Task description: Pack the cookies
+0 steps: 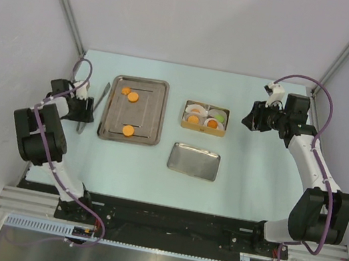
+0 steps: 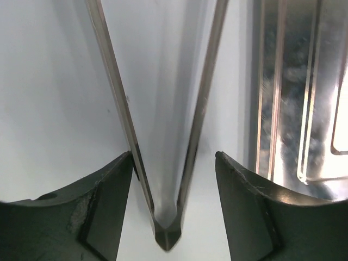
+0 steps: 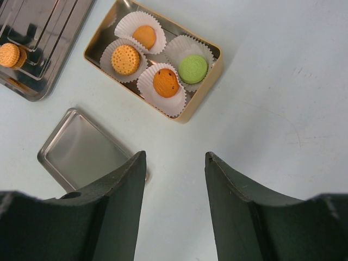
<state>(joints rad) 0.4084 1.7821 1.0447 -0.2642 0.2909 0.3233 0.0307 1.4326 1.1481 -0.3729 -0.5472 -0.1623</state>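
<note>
**Left claw**: the jaws are apart and straddle the tongs near the hinge, with nothing clamped. One finger rests against a tong arm, while the other stands clear of its arm.

**Step in hand**, as I judge it, is letting go of the tongs and moving away. To do it well I would:
- centre the claw so both arms clear the pads
- rise clear of the hinge
- open only enough to come free, leaving the tongs lying still

**Tray**: it lies just right of the tongs and holds 3 loose orange cookies, 2 at the far end and 1 at the near end.

**Box**: it has 4 liners, all filled, 3 with orange cookies and 1 with green.

**Lid**: it lies apart from the box, on its near side.

**Right claw**: the jaws are apart and empty, held over bare table right of the box.

**Not verifiable:**
- The tong tips run out of the left wrist view.
- I cannot tell whether the 2 far cookies overlap or only touch.
- The right wrist view cuts the tray off, so only 1 cookie shows there.
</note>
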